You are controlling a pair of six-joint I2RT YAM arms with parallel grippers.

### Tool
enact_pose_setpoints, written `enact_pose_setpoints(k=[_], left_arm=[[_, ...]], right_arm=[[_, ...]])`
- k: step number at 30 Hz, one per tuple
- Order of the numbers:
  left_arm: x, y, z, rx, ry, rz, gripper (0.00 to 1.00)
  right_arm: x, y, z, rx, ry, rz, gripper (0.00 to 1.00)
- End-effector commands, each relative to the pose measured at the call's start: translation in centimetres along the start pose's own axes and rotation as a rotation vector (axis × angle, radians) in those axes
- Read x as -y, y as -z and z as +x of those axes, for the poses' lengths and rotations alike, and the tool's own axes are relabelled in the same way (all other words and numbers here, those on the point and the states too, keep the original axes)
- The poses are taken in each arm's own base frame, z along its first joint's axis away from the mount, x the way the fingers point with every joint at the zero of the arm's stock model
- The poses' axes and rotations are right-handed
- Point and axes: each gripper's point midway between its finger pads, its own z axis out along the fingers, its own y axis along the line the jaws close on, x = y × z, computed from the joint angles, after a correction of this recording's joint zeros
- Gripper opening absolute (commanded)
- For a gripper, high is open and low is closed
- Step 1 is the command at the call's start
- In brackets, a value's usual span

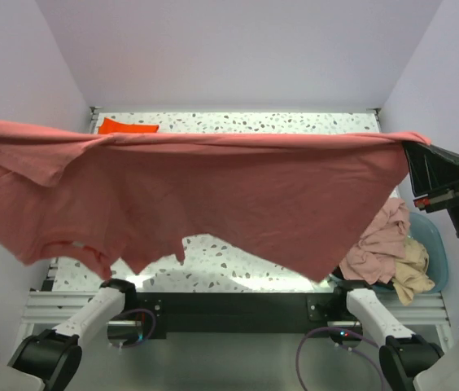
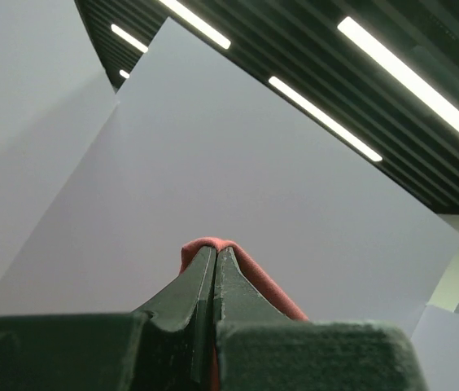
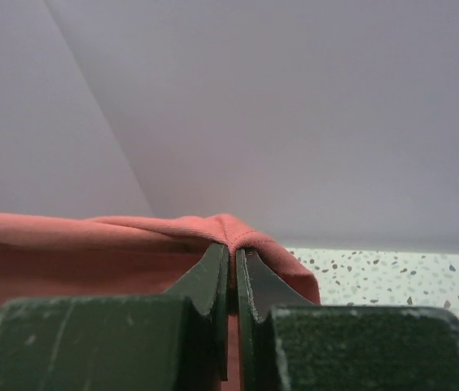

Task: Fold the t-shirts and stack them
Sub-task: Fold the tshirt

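Note:
A dusty salmon-pink t-shirt (image 1: 229, 187) hangs spread wide in the air above the table, stretched between my two grippers. My right gripper (image 1: 411, 147) is shut on its right top corner; in the right wrist view the cloth (image 3: 91, 252) folds over the closed gripper (image 3: 233, 248). My left gripper (image 2: 215, 248) is shut on the other top corner (image 2: 258, 277) and points up at wall and ceiling; it lies beyond the left edge of the top view. A bright orange t-shirt (image 1: 128, 126) lies flat at the table's far left, partly hidden.
A teal basin (image 1: 434, 236) at the near right holds crumpled pink (image 1: 380, 240) and beige (image 1: 413, 277) shirts. The speckled white table (image 1: 295, 122) is walled at the back and both sides. The hanging shirt hides most of the table top.

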Motion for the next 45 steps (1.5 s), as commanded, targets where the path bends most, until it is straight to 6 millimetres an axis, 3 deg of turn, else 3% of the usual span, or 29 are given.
enact_pose_setpoints(k=[1,2,3,5,6,7,8,9,11,12,13,15,16,18,19,20,21,22,23,25,26,27,28,29,30,33,35,39,45], left_arm=[[-0.7,-0.4,0.5,0.000,-0.058,-0.032,0.00],[-1.2,-1.1,2.2,-0.030,-0.074,-0.048,0.00],[-1.5,-1.6,3.1,-0.038,-0.088,-0.054,0.00],[-2.7,-3.4,7.6,-0.117,-0.132,-0.089,0.00],[-3.1,-4.1,9.2,-0.142,-0.150,-0.096,0.00],[-4.6,-5.2,13.3,-0.209,-0.188,-0.136,0.00],[-5.4,-5.7,15.3,-0.237,-0.210,-0.153,0.00],[-6.0,-6.7,16.8,-0.230,-0.231,-0.165,0.00],[-9.8,-7.6,24.1,-0.324,-0.320,-0.246,0.00],[-10.6,-8.3,26.1,-0.327,-0.340,-0.256,0.00],[-12.9,-8.3,31.3,-0.412,-0.390,-0.284,0.00],[-14.8,-8.7,36.0,-0.456,-0.417,-0.298,0.00],[-17.3,-8.1,41.0,-0.535,-0.460,-0.325,0.00],[-19.3,-8.1,45.6,-0.575,-0.484,-0.335,0.00],[-21.9,-7.0,50.6,-0.655,-0.520,-0.356,0.00],[-22.9,-6.9,52.8,-0.670,-0.529,-0.356,0.00],[-23.8,-6.6,55.1,-0.693,-0.534,-0.359,0.00],[-25.9,-5.5,59.6,-0.767,-0.558,-0.361,0.00],[-27.0,-5.0,61.5,-0.795,-0.565,-0.374,0.00],[-29.9,-3.8,66.3,-0.850,-0.598,-0.406,0.00],[-30.6,-3.4,67.6,-0.862,-0.602,-0.414,0.00],[-31.1,-3.2,68.9,-0.877,-0.601,-0.411,0.00],[-32.1,-2.8,70.9,-0.896,-0.603,-0.410,0.00],[-32.5,-2.4,72.0,-0.914,-0.602,-0.409,0.00],[-32.7,-2.4,72.8,-0.919,-0.600,-0.405,0.00],[-33.6,-2.0,74.9,-0.933,-0.596,-0.397,0.00],[-34.3,-1.5,75.8,-0.935,-0.599,-0.407,0.00],[-34.6,-0.5,76.0,-0.960,-0.577,-0.430,0.00],[-33.0,0.9,71.0,-0.928,-0.500,-0.485,0.00]], right_arm=[[2.1,-1.5,2.6,-0.097,-0.017,0.077,0.00],[2.4,-2.0,2.8,-0.094,-0.020,0.085,0.00],[3.4,-3.1,4.3,-0.133,-0.028,0.105,0.00],[4.4,-4.6,5.3,-0.142,-0.035,0.121,0.00],[5.9,-5.8,7.4,-0.190,-0.044,0.156,0.00],[6.5,-6.6,8.4,-0.207,-0.052,0.168,0.00],[7.0,-7.7,8.8,-0.195,-0.053,0.165,0.00],[8.6,-9.1,11.6,-0.256,-0.068,0.193,0.00],[9.8,-11.5,13.8,-0.280,-0.075,0.189,0.00],[11.1,-12.5,16.3,-0.327,-0.085,0.207,0.00],[12.4,-14.7,18.5,-0.362,-0.092,0.213,0.00],[15.1,-16.6,23.1,-0.445,-0.112,0.262,0.00],[16.9,-18.5,25.9,-0.485,-0.118,0.289,0.00],[19.5,-20.1,30.1,-0.550,-0.126,0.338,0.00],[20.6,-21.1,31.3,-0.554,-0.122,0.359,0.00],[22.9,-21.9,35.6,-0.635,-0.132,0.403,0.00],[23.7,-22.8,36.7,-0.648,-0.130,0.416,0.00],[24.7,-23.7,38.4,-0.667,-0.125,0.422,0.00],[26.4,-24.9,41.3,-0.713,-0.128,0.442,0.00],[28.0,-26.1,44.6,-0.772,-0.125,0.453,0.00],[28.4,-28.0,44.3,-0.747,-0.116,0.442,0.00],[30.3,-28.0,48.5,-0.819,-0.124,0.473,0.00],[30.9,-28.0,49.7,-0.857,-0.125,0.486,0.00],[31.2,-29.7,49.5,-0.835,-0.115,0.476,0.00],[32.5,-29.5,52.1,-0.877,-0.115,0.498,0.00],[33.6,-30.5,53.6,-0.882,-0.097,0.503,0.00],[34.2,-31.2,53.3,-0.859,-0.078,0.503,0.00],[34.8,-31.2,54.0,-0.869,-0.078,0.501,0.00],[34.1,-31.0,53.0,-0.873,-0.068,0.483,0.00]])
